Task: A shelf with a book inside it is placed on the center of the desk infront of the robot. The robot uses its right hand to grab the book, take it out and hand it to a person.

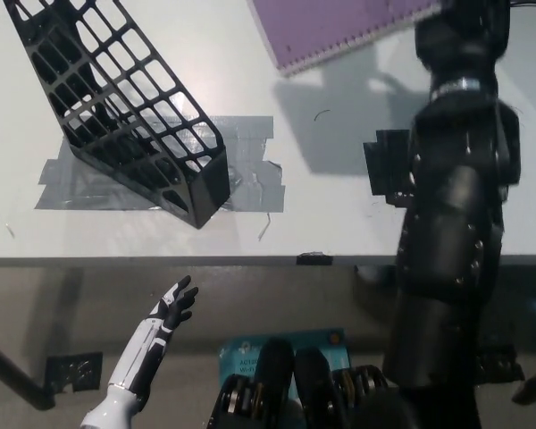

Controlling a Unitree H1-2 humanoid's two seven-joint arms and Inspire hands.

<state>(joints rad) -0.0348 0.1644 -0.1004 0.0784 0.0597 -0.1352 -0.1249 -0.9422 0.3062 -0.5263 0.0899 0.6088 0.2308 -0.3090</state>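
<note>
One book (344, 27) held in right robot hand (456, 18)

- White desk (161, 232), front edge visible.
- Black mesh shelf (116, 98) standing tilted on grey tape (241, 170).
- Black tape patch (389, 165) to its right.

Only 1 view, from the robot's head, looking steeply down and close on the bench (250, 98): its near edge crosses low, the floor below, the shelf (116, 107) at far left.
</note>
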